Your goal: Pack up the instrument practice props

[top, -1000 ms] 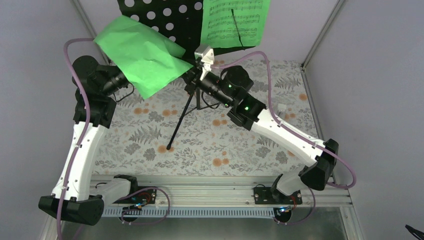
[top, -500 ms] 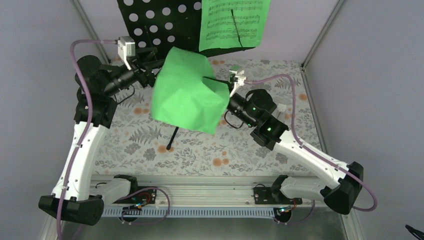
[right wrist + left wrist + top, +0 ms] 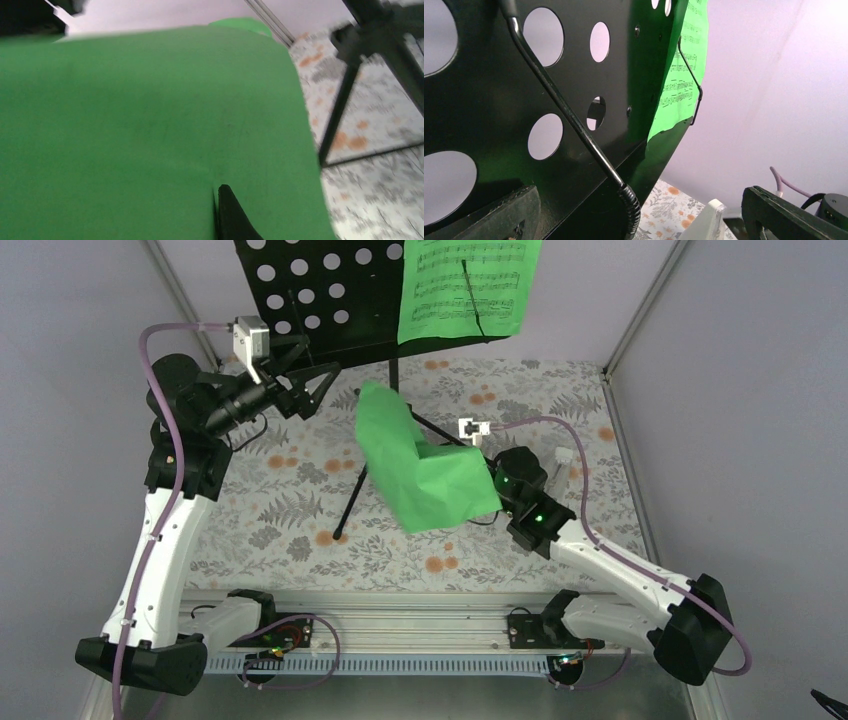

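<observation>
The black music stand's round-holed desk (image 3: 320,290) stands at the back on a tripod (image 3: 350,505). One green sheet-music page (image 3: 465,285) is still clipped to it. My left gripper (image 3: 318,388) hangs wide open just below the desk's lower edge and holds nothing. In the left wrist view its fingers (image 3: 509,215) flank the desk (image 3: 489,100) and a wire page holder (image 3: 574,120). My right gripper (image 3: 217,200) is shut on a loose green page (image 3: 420,465), which droops over it above the table's middle. The right arm's white camera mount (image 3: 706,220) peeks up.
A floral cloth (image 3: 300,530) covers the table. Grey walls and metal frame posts (image 3: 640,310) close in the back and sides. The tripod's legs (image 3: 345,110) spread right beside the held page. A small white object (image 3: 567,456) sits behind the right arm.
The left gripper opened, let go of the green page and stayed under the desk. The right gripper carried the page down and toward the near right.
</observation>
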Robot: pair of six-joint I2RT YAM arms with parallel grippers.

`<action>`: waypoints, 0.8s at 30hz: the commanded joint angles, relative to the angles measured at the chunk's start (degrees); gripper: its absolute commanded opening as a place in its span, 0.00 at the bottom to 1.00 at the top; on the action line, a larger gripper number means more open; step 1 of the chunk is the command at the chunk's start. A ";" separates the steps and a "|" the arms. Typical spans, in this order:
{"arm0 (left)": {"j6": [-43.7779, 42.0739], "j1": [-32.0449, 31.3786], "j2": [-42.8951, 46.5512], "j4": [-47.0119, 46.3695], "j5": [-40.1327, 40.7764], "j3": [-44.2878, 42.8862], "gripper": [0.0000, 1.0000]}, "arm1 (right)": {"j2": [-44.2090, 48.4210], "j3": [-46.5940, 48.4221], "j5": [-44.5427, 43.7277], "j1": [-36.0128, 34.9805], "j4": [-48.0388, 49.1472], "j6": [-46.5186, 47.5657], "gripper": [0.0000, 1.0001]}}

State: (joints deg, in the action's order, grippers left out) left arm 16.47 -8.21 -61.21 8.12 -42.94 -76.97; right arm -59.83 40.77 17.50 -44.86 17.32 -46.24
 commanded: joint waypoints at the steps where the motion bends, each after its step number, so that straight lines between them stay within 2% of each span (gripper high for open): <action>1: -2.59 0.21 0.94 1.76 2.01 0.70 1.00 | 3.55 -3.01 0.01 0.49 -8.14 -2.11 0.04; 6: -5.63 0.21 2.23 4.04 5.78 0.79 1.00 | 6.25 -4.86 -1.43 0.48 -17.37 -0.14 0.04; 16: -8.47 0.21 7.28 6.02 16.03 5.60 1.00 | 3.42 -7.48 8.78 0.62 -30.02 -2.54 0.04; 20: -8.99 0.21 8.01 6.00 17.53 8.00 1.00 | 1.10 -7.31 5.98 0.95 -34.55 -0.16 0.04; 24: -9.32 0.20 8.52 5.73 18.57 9.85 1.00 | -0.56 -8.74 1.44 1.09 -34.63 2.12 0.04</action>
State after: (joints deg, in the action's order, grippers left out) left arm 8.14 -8.19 -52.97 12.43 -27.62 -69.23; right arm -59.11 33.30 22.94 -44.21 -14.41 -46.72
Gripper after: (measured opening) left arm 0.999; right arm 0.039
